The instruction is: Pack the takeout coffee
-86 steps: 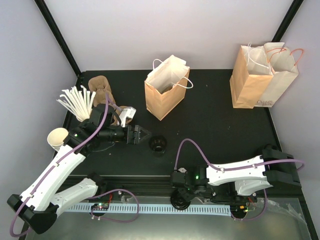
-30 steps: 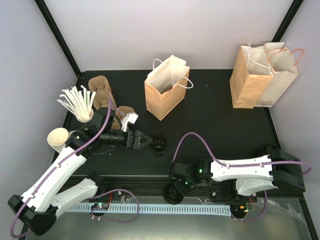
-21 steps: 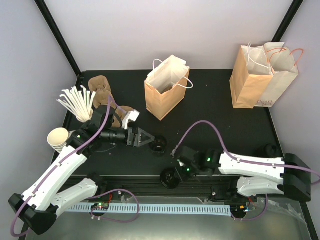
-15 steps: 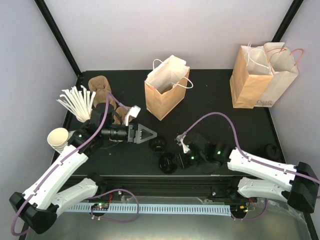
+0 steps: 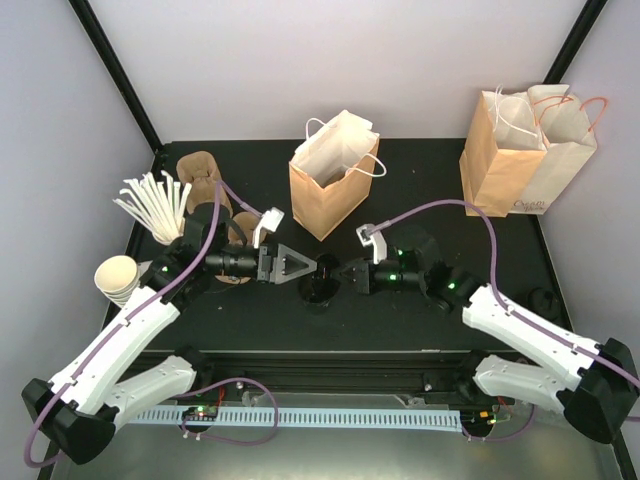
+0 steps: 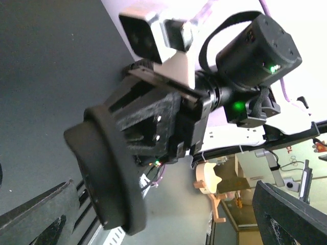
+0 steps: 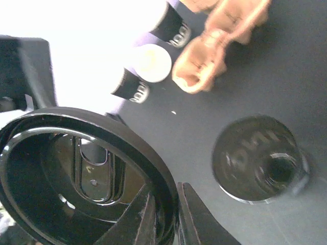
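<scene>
Coffee cup [image 5: 320,290]: sitting mid-table, near of the open brown bag [image 5: 322,198], not yet packed. Flanking it on the left with left gripper [image 5: 308,271], spreading wide, holding nothing. Arriving from the near edge at its right with right gripper [image 5: 345,272], pinching a black lid [image 7: 51,153] by the rim. Likely lidding first, bagging after.

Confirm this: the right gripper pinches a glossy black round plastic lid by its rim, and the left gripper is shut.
Wrong: the left gripper is open, as the top external view shows. The right gripper does pinch the lid by its rim.
</scene>
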Controlling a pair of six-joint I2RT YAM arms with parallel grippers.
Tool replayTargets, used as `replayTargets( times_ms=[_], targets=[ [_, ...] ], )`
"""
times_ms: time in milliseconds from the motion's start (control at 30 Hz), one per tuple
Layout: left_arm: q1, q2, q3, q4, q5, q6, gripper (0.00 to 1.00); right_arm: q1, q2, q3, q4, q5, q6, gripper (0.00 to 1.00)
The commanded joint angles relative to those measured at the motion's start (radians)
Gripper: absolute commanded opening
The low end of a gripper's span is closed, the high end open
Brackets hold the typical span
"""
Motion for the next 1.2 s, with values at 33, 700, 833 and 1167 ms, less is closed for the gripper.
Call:
replayTargets(
  times_ms=[33, 700, 833, 1167],
  targets=[
    [0.001, -0.046, 0.037, 0.089, 0.062, 0.014, 0.98, -0.107, 0.038, 0.01, 0.298, -0.311, 0.117, 0.13],
    [0.001, -0.298, -0.137, 0.461, -0.136, 0.843, 0.99, -0.223, 0.032, 0.172, 0.206, -0.626, 0.302, 0.18],
    [0.014, -0.228, -0.151, 0.431, -0.067, 0.862, 0.99, -0.224, 0.006, 0.127, 0.199, -0.621, 0.302, 0.18],
    [0.035, -0.197, -0.27, 0.577, -0.066, 0.85, 0.99, -0.271, 0.029, 0.08, 0.099, -0.615, 0.205, 0.17]
  ],
)
